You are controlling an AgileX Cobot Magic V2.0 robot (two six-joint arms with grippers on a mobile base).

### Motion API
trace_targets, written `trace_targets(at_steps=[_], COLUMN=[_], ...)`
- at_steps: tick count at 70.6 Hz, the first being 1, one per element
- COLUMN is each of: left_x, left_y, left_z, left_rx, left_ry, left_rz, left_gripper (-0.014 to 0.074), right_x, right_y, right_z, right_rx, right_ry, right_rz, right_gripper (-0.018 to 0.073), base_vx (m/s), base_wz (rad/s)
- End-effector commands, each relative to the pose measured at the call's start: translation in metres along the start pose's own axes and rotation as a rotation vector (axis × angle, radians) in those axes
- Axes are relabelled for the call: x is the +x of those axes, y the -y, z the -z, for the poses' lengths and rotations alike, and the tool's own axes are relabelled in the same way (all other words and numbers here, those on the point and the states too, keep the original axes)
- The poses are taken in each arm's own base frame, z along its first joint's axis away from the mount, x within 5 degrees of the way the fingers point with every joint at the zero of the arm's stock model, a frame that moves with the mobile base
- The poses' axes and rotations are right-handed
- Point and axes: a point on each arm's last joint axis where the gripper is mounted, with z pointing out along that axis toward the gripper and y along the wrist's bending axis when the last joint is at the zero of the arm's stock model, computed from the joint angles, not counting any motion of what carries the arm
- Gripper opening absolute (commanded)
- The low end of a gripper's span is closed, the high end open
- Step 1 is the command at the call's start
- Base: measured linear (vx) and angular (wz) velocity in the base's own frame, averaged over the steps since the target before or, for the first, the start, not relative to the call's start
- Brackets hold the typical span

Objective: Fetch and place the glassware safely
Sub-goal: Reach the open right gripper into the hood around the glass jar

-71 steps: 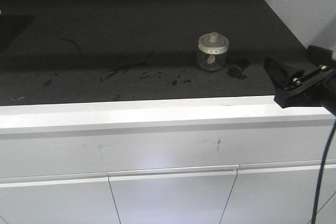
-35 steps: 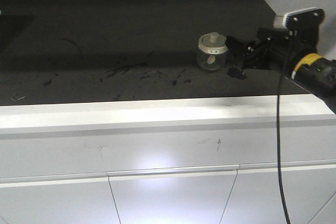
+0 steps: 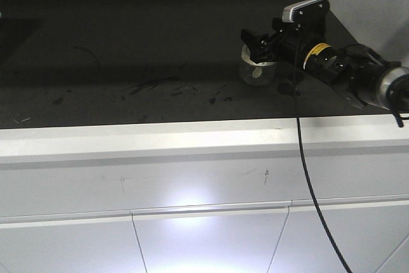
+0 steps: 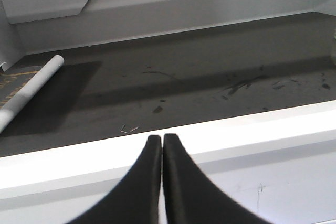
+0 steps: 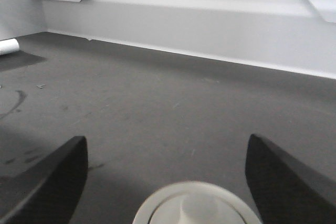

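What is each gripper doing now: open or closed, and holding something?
Left gripper: closed, holding nothing.
Right gripper: open, with the jar showing between its fingers, not gripped.

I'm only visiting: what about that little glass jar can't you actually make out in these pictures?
- Right wrist view: the jar is blurred and cut off by the bottom edge. Only its cream top shows, between the fingers of the open right gripper.
- Front view: the gripper hides the jar's upper part, so contact with the glass cannot be told. Its contents show only as a small pale shape.
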Motion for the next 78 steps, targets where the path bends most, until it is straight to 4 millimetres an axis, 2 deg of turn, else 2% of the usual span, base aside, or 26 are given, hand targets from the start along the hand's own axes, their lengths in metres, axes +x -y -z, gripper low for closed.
trace_targets(at_steps=[1,10,24,33,40,47,60,78], left_x=[-0.013,-0.013,-0.013,-0.013,-0.013,-0.013,-0.013,-0.013], left_y=[0.0,0.0,0.0,0.0,0.0,0.0,0.0,0.0], left_z=[0.002,0.002,0.002,0.002,0.002,0.002,0.002,0.002], left_rx=[0.001,0.001,0.001,0.001,0.001,0.001,0.001,0.001], left_ry=[0.081,0.081,0.081,0.081,0.081,0.081,0.081,0.081], left_rz=[0.007,0.007,0.007,0.007,0.007,0.007,0.007,0.007], left_gripper=[-0.0007,-0.0007,-0.0007,-0.0007,-0.0007,-0.0007,-0.0007,-0.0007], right_x=[-0.038,-0.031,-0.021,-0.017,-0.016,-0.016,-0.015,-0.017], right_y=[0.005,0.01,0.014,0.014,0.014,0.014,0.014,0.014], right_z=[-0.004,-0.013,-0.016,-0.017,-0.018,-0.018,-0.018,-0.018], right_rx=[0.002,0.017,0.036,0.038,0.038,0.039,0.039,0.034], right_ry=[0.124,0.113,0.084,0.077,0.074,0.074,0.074,0.082], right_rz=[0.027,0.026,0.015,0.01,0.009,0.009,0.009,0.007], right_gripper=[0.0579,0.0579,0.0579,0.0542,0.0465,0.0326,-0.0017,-0.0008], base_vx=[0.0,0.0,0.0,0.0,0.0,0.0,0.0,0.0], base_wz=[0.0,0.0,0.0,0.0,0.0,0.0,0.0,0.0])
